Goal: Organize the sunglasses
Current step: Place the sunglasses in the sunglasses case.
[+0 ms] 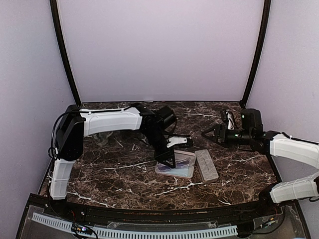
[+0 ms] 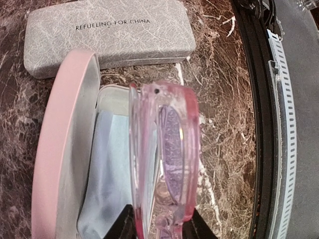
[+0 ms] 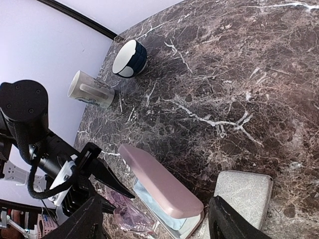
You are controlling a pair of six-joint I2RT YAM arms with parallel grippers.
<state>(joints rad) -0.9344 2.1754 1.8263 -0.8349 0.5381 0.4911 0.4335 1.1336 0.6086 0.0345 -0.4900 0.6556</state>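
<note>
The left gripper [image 2: 162, 226] grips the pink-framed sunglasses [image 2: 167, 159] by the middle and holds them on edge above the open pink case [image 2: 60, 149]. A light-blue cloth [image 2: 112, 169] lines the case. It lies mid-table, nearer the near edge. The grey case [image 2: 109, 37] lies closed just beside it, toward the right edge.

The right gripper [image 1: 208, 133] hangs over bare marble toward the right edge, jaws spread, holding nothing. Open surface runs from the cases to the back edge.

A blue-and-white bowl [image 3: 128, 59] and a cup [image 3: 92, 89] stand upright near the back left corner. The table [image 3: 239, 74] is dark brown, white-veined marble. Pale lilac walls close three sides.
</note>
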